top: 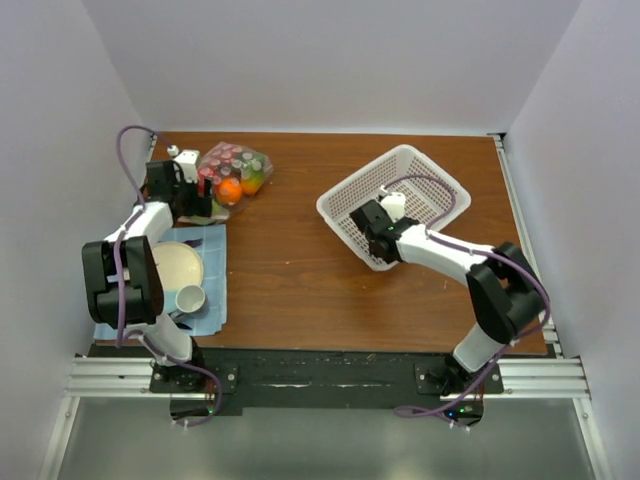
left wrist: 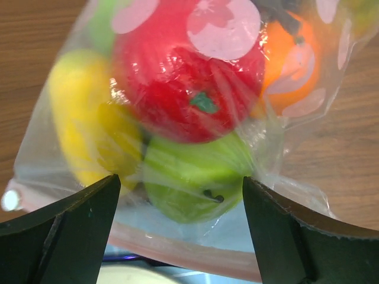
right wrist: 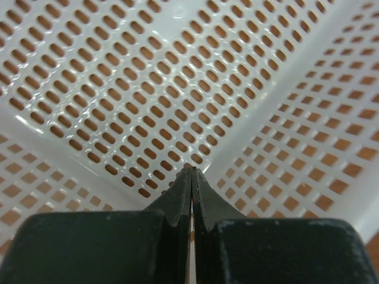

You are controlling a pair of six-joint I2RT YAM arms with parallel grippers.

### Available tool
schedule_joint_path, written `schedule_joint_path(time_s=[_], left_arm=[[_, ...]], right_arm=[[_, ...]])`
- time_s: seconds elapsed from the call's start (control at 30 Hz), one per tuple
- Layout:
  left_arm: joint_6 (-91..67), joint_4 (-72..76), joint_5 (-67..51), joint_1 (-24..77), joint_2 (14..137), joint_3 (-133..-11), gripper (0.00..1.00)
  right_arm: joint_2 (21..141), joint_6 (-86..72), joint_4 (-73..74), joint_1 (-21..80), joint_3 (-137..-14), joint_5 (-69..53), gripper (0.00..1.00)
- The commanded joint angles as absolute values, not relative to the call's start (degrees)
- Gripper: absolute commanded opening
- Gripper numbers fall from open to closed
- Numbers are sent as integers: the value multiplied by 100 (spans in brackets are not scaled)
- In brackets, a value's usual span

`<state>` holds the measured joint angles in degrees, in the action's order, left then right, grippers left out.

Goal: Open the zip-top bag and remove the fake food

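The zip-top bag [top: 233, 172] lies at the far left of the table, clear with pink fruit prints, full of fake food. In the left wrist view I see through the bag [left wrist: 296, 171] a red tomato [left wrist: 189, 77], a green apple [left wrist: 189, 177], a yellow piece [left wrist: 89, 130] and an orange [left wrist: 290, 59]; the pink zip strip [left wrist: 189, 244] runs along the near edge. My left gripper [top: 203, 197] [left wrist: 180, 183] is open, its fingers on either side of the bag's zip end. My right gripper [top: 372, 226] [right wrist: 192, 173] is shut and empty, its tips inside the white mesh basket [top: 420, 170].
The basket [right wrist: 148, 89] sits tilted at the right middle of the table. A beige plate [top: 178, 265] and a white cup [top: 191, 299] rest on a blue cloth [top: 214, 300] at the near left, just on the near side of the left gripper.
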<state>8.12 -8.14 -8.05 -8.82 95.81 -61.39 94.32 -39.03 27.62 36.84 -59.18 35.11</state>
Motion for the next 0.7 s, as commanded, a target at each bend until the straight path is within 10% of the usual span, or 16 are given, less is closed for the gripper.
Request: schedule_joint_path(time_s=[0.0,0.37,0.5,0.67], left_arm=[[818,-615,-817,-519,9773,-6064,89],[993,-1177,-1764,922,9836,-6328,87],[1028,-1546,-2126,1151,9554,-6687,86],[1133,-1714,-1934,1055,8932,-6777,86]], right_arm=[[8467,-4333,3427,3648,-5310,3736,0],[7339,-4044,3965,3874,-5202,3638,0],[7242,-2818,2780,4586,-5659,3902,48],[7925,-1294,1039,5412,-6213,3640,83]])
